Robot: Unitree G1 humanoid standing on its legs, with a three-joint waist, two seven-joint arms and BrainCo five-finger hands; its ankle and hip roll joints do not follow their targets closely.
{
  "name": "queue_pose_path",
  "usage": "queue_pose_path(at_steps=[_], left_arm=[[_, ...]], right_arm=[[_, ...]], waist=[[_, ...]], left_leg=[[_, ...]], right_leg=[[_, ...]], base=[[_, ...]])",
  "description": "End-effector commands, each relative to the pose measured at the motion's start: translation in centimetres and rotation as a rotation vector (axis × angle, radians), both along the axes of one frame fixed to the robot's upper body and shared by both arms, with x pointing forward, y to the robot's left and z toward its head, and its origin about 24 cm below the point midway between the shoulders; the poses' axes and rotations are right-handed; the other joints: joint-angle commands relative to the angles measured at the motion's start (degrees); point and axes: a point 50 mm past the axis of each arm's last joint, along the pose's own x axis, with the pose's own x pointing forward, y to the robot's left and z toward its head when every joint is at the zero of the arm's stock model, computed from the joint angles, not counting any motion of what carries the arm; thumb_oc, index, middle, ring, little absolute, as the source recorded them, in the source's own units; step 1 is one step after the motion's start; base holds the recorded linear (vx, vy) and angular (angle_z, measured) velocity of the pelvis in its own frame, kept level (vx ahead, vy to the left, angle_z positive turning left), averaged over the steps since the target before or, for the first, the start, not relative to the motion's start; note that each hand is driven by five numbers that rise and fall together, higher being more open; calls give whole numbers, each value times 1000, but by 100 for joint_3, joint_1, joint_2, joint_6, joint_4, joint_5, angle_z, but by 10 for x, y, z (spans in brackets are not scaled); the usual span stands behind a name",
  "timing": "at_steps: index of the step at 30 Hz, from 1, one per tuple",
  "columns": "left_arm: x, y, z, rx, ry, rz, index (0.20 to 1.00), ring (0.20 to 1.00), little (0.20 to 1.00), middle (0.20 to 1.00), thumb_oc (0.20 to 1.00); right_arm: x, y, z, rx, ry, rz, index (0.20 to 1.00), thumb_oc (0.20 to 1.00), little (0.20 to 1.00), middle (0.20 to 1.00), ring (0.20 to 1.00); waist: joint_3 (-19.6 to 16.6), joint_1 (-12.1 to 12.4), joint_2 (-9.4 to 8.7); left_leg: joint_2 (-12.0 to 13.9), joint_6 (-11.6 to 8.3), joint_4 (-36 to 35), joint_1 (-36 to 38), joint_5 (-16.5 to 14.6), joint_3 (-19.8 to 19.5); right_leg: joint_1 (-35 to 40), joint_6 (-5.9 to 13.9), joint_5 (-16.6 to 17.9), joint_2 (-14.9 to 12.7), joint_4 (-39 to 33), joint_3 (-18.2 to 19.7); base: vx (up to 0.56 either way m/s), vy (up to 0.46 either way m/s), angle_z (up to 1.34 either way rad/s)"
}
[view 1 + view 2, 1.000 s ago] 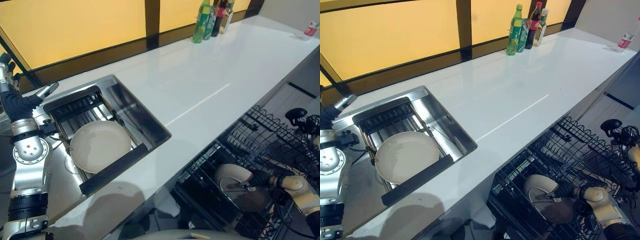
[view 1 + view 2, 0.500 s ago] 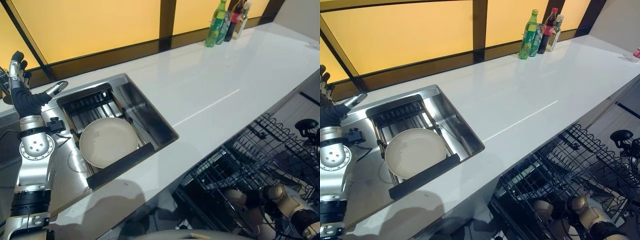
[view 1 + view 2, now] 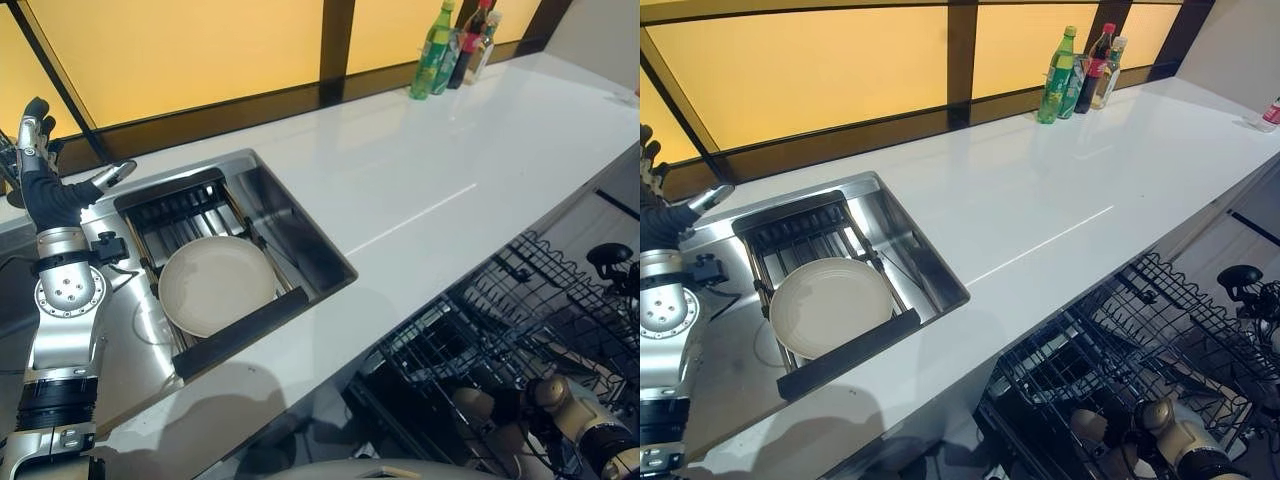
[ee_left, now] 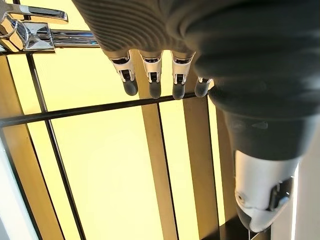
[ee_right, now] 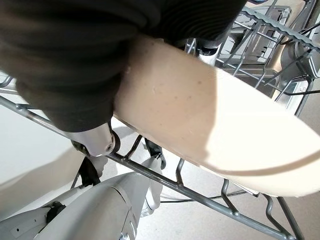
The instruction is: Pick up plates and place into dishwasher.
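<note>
Down at my lower right, my right hand [image 5: 75, 60] is sunk among the wires of the dishwasher rack [image 3: 500, 330], with a cream plate [image 5: 220, 135] lying against the dark ribbed cover of the hand; the plate sits tilted inside the rack, its edge over the wire bars. My fingers are hidden behind the plate, so I cannot tell whether they are closed on it or loose. From my head I see my right forearm reaching into the rack's near corner, with pale plate shapes partly hidden by the wires beside it. My left hand [image 3: 38, 150] is raised at the far left, beside the sink's tap [image 3: 112, 175], fingers [image 4: 152, 82] straight and pointing up towards the yellow window panels [image 3: 820, 70], holding nothing. A second plate [image 3: 217, 283], round and cream, lies flat on the dark draining rack [image 3: 185, 215] that spans the steel sink [image 3: 290, 235]; a dark bar of that rack crosses just in front of the plate's near edge. The white worktop [image 3: 430, 170] runs from the sink away to the right, bare across its middle. At its far end, against the window, stand several bottles [image 3: 1080, 65] close together, a green one nearest. The dishwasher rack is pulled out below the worktop's front edge, well apart from the sink.
</note>
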Motion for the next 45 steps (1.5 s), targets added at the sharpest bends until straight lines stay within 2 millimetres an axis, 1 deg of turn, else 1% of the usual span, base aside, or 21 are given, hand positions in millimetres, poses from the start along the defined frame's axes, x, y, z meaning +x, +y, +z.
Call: queue_pose_path(at_steps=[1,4,5,6,9,11,13,14,16,19,23,28,30,31,32,34,36,37,40,42,45], left_arm=[[5,-8,22,94,-57,-43,1000,1000,1000,1000,1000],[5,-6,21,112,-58,-24,1000,1000,1000,1000,1000],[5,-6,21,112,-58,-24,1000,1000,1000,1000,1000],[3,-3,20,144,-54,3,1000,1000,1000,1000,1000],[4,2,17,167,-22,25,1000,1000,1000,1000,1000],[4,10,11,195,43,45,1000,1000,1000,1000,1000],[4,14,5,221,109,40,1000,1000,1000,1000,1000],[2,18,2,266,151,52,1000,1000,1000,1000,1000],[0,23,-2,293,206,59,1000,1000,1000,1000,1000],[0,28,-8,319,265,71,1000,1000,1000,1000,1000],[2,30,-13,346,320,63,1000,1000,1000,1000,1000],[5,29,-18,356,357,49,1000,1000,1000,1000,1000],[6,28,-21,406,394,52,1000,1000,1000,1000,1000],[6,28,-23,498,434,67,1000,1000,1000,1000,1000],[6,30,-26,540,484,69,1000,1000,1000,1000,1000],[5,36,-29,552,536,79,1000,1000,1000,1000,1000],[5,43,-32,560,567,111,1000,1000,1000,1000,1000],[4,46,-34,543,577,123,1000,1000,1000,1000,1000],[0,52,-40,543,628,142,1000,1000,1000,1000,1000],[-1,52,-43,546,657,138,1000,1000,1000,1000,1000],[1,57,-58,539,781,135,1000,1000,1000,1000,1000]], right_arm=[[-16,26,-14,159,-1,-32,1000,1000,1000,1000,1000],[-4,24,-6,148,-114,-67,1000,1000,1000,1000,1000],[-4,24,-6,147,-115,-68,1000,1000,1000,1000,1000],[7,23,4,149,-189,-78,1000,1000,1000,1000,1000],[18,19,18,134,-284,-83,1000,1000,1000,1000,1000],[29,12,36,112,-378,-78,1000,1000,1000,1000,1000],[34,7,48,93,-429,-70,1000,1000,1000,1000,1000],[39,3,60,82,-482,-62,1000,1000,1000,1000,1000],[46,-2,77,66,-546,-55,1000,1000,1000,1000,1000],[51,-6,93,49,-609,-30,1000,1000,1000,1000,1000],[59,-10,114,15,-674,7,1000,1000,1000,1000,1000],[64,-11,124,-16,-715,30,1000,1000,1000,1000,1000],[65,-12,130,-33,-727,45,1000,1000,1000,1000,1000],[67,-12,135,-39,-732,65,1000,1000,1000,1000,1000],[69,-11,140,-39,-739,80,1000,1000,1000,1000,1000],[71,-10,150,-39,-763,98,1000,1000,1000,1000,1000],[74,-10,158,-48,-781,110,1000,1000,1000,1000,1000],[76,-10,163,-56,-791,115,1000,1000,1000,1000,1000],[76,-9,168,-71,-806,125,1000,1000,1000,1000,1000],[75,-8,168,-71,-811,120,1000,1000,1000,1000,1000],[74,-8,167,-72,-816,102,1000,1000,1000,1000,1000]], waist=[[-317,-59,180],[-336,-85,193],[-335,-83,193],[-334,-121,199],[-324,-164,213],[-307,-231,229],[-300,-268,249],[-290,-306,265],[-287,-354,291],[-289,-418,318],[-311,-507,338],[-315,-549,347],[-314,-563,355],[-314,-575,366],[-305,-581,377],[-295,-576,387],[-282,-549,400],[-271,-522,405],[-251,-490,426],[-235,-502,441],[-199,-561,478]], left_leg=[[427,-205,366,-554,97,307],[418,-190,292,-481,95,309],[417,-190,289,-479,96,310],[412,-183,259,-451,98,321],[409,-177,226,-416,103,341],[408,-175,209,-391,101,367],[405,-172,187,-373,110,386],[405,-170,172,-355,114,404],[391,-160,138,-316,115,418],[378,-144,73,-246,116,451],[367,-129,2,-165,121,485],[356,-113,-12,-120,114,497],[354,-109,-6,-105,103,489],[351,-107,-2,-96,101,478],[343,-103,2,-89,99,460],[311,-95,9,-86,84,376],[262,-77,2,-74,58,176],[232,-64,13,-126,112,48],[211,-64,41,-132,74,-169],[224,-68,23,-129,92,-125],[231,-68,-57,-50,66,45]], right_leg=[[-197,341,-513,-393,577,-129],[-208,347,-502,-398,581,-148],[-207,347,-502,-399,581,-148],[-228,344,-497,-397,599,-148],[-250,347,-494,-399,626,-150],[-280,349,-491,-400,651,-141],[-292,350,-484,-394,658,-131],[-309,353,-479,-394,667,-126],[-331,353,-480,-385,683,-105],[-357,357,-479,-375,696,-84],[-396,350,-480,-350,717,-43],[-424,329,-483,-320,742,-1],[-439,320,-486,-305,754,19],[-449,314,-478,-292,757,36],[-457,309,-472,-279,764,60],[-469,295,-471,-249,768,118],[-461,284,-469,-221,763,214],[-506,276,-402,-207,757,280],[-517,281,-413,-211,773,401],[-530,293,-415,-223,798,373],[-491,344,-485,-303,850,226]], base=[[0,0,0],[0,0,0],[0,0,0],[0,0,0],[0,0,0],[-16,15,0],[-17,20,-1],[-36,42,-3],[-31,44,-3],[-24,36,-2],[-17,24,-3],[-18,-1,-4],[-25,-10,-5],[-17,-6,-4],[-22,-7,-6],[-11,-1,-5],[-1,10,-6],[-14,23,-15],[27,51,-15],[45,62,-4],[65,106,-3]])
